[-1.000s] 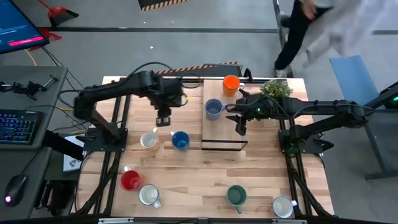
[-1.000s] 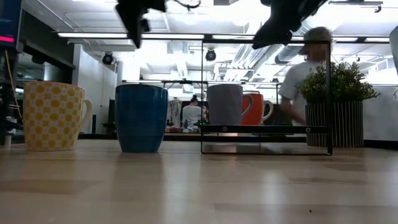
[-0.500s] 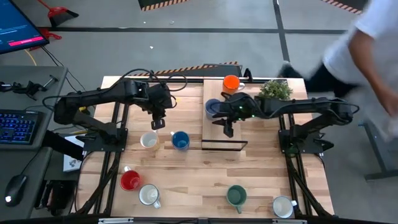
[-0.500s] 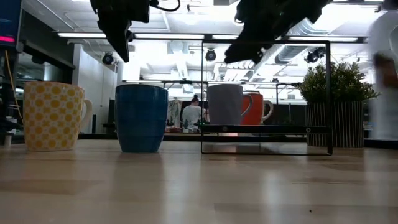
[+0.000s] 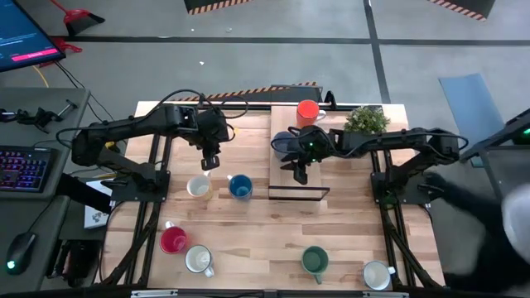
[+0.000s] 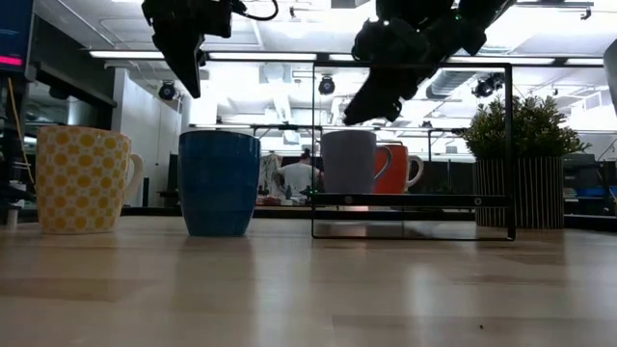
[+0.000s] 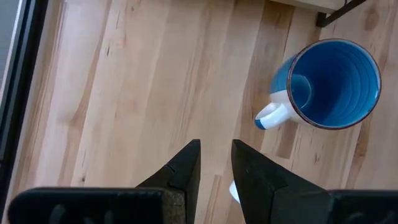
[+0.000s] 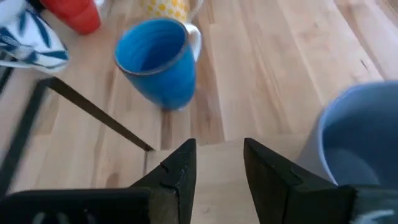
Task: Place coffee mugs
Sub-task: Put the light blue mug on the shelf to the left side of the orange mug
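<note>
My left gripper (image 5: 209,162) hovers open above the table, just beyond the yellow-dotted cream mug (image 5: 199,186) and left of the dark blue mug (image 5: 240,186) (image 7: 333,84). My right gripper (image 5: 300,172) (image 8: 217,163) hovers open over the raised wooden shelf (image 5: 286,178), close to the light blue mug (image 5: 282,142) (image 8: 364,146), which the arm partly hides. The orange mug (image 5: 308,110) stands at the shelf's far end. On the table's near part stand the red mug (image 5: 174,240), a white mug (image 5: 199,260), the green mug (image 5: 314,261) and another white mug (image 5: 377,275).
A potted plant (image 5: 367,120) stands right of the shelf, by the far edge. The shelf has a thin black frame (image 6: 413,200) with upright bars. Bare wood lies between the blue mug and the near row. A person shows beyond the table's right side.
My right gripper has moved toward the table's left along the shelf, close to the light blue mug. My left gripper has shifted a little toward the left, and stays above the cream mug's far side. The mugs have stayed in place. A person has walked past on the right.
</note>
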You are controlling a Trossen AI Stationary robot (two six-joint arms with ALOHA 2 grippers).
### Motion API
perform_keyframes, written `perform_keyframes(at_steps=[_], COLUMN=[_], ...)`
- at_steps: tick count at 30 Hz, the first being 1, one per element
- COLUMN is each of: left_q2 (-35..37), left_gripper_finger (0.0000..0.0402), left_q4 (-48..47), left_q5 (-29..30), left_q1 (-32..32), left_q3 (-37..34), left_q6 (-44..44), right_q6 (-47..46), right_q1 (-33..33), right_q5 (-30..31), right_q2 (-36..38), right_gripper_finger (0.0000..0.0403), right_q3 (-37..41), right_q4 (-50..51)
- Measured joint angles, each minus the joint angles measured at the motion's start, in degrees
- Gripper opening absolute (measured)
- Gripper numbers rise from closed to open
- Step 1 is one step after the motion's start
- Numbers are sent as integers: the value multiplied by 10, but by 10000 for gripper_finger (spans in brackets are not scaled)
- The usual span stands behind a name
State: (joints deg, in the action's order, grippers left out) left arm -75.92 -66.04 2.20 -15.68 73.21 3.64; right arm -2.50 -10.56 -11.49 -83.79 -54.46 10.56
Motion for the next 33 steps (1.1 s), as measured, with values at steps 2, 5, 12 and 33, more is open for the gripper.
perform_keyframes(at_steps=[2,5,12,33], left_q2=[0,0,0,0], left_gripper_finger=[81,81,81,81], left_q4=[0,0,0,0], left_q5=[0,0,0,0], left_q1=[-1,-1,-1,-1], left_q3=[0,0,0,0], left_q6=[-1,0,-4,-6], right_q6=[4,9,15,56], right_q1=[-6,-15,-33,-101], right_q5=[5,5,5,15], right_q2=[0,0,0,0], right_gripper_finger=[114,114,114,114], right_q3=[0,0,0,0], right_q4=[1,5,13,29])
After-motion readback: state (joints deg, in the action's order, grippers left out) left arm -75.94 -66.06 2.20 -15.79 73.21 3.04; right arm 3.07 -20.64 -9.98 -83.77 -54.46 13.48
